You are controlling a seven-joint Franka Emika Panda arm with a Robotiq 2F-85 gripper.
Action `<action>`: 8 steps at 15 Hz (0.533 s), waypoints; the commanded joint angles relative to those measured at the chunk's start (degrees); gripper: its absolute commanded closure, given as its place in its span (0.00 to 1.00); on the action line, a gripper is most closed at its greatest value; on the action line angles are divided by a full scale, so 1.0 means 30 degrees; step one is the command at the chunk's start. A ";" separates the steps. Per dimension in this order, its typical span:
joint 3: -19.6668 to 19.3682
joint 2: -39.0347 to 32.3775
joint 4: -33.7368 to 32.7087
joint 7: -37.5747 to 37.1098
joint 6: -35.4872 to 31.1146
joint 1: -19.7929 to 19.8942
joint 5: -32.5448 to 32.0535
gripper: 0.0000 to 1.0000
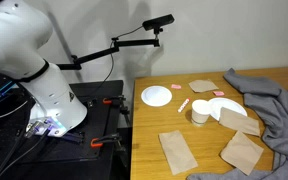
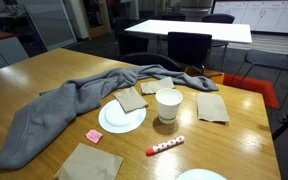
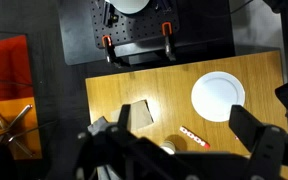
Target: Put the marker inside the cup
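Marker (image 1: 183,104) lies flat on the table (image 1: 149,140), in the gap between the bare plate (image 1: 157,95) and the cup (image 1: 200,111), touching neither. Nothing rests on it.

Cup is upright with its mouth open and uncovered. It sits just beside the second plate (image 2: 122,117), which has a brown napkin (image 2: 131,99) on top. Whether cup and plate touch, I cannot tell.

Clutter around:
- grey cloth (image 2: 64,105) heaped along the far side in an exterior view, reaching the second plate's edge
- pink square (image 2: 94,135) flat, just beside that plate, apart from the marker
- more brown napkins: one beside the cup (image 2: 212,106), one behind it (image 2: 154,87), one at the near corner (image 2: 89,163)
- two of these napkins (image 1: 176,150) (image 1: 242,152) at the front in an exterior view

Gripper (image 3: 184,128) shows only in the wrist view, high over the table. Jaws are spread wide and hold nothing (fingers (image 3: 119,125) are dark and blurred at the frame bottom). From there the marker sits between the fingers, below the bare plate. The cup's rim (image 3: 169,148) just peeks in at the bottom. Arm (image 1: 44,90) stands off the table's end, next to black clamps (image 3: 134,45).
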State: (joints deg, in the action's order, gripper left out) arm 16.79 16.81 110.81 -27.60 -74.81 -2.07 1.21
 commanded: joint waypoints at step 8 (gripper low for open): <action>-0.0423 0.0074 0.0229 0.0014 -0.0479 -0.0538 -0.0485 0.00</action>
State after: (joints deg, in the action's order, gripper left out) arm 16.58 16.79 110.82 -27.60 -74.86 -2.27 1.13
